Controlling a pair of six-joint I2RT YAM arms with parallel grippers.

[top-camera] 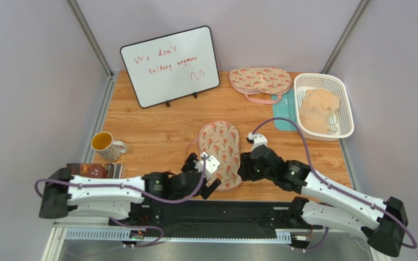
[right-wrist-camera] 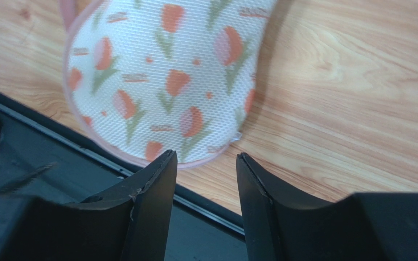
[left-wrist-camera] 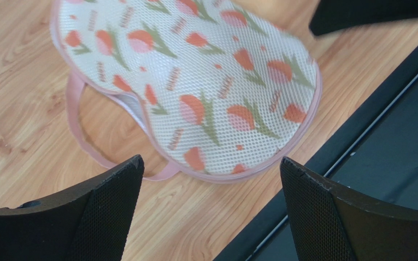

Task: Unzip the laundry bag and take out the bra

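The laundry bag [top-camera: 220, 152], cream mesh with orange-red and green print and pink trim, lies flat on the wooden table between my two grippers. Its pink loop strap [left-wrist-camera: 83, 136] sticks out on its left side. My left gripper [top-camera: 212, 179] is open and empty, just short of the bag's near end [left-wrist-camera: 195, 81]. My right gripper [top-camera: 242, 169] is open and empty, its fingertips close to the bag's near right edge [right-wrist-camera: 162, 81]. In the wrist views the left gripper [left-wrist-camera: 211, 163] gapes wide and the right gripper [right-wrist-camera: 206, 157] stands narrower. The bra is hidden.
A second printed pouch [top-camera: 260, 80] lies at the back. A white basket [top-camera: 347, 103] holding a pale peach fabric heap stands at back right on a teal mat [top-camera: 283, 117]. A whiteboard [top-camera: 170, 65], a white patterned mug [top-camera: 105, 144] and the black base rail [top-camera: 211, 209] are also in view.
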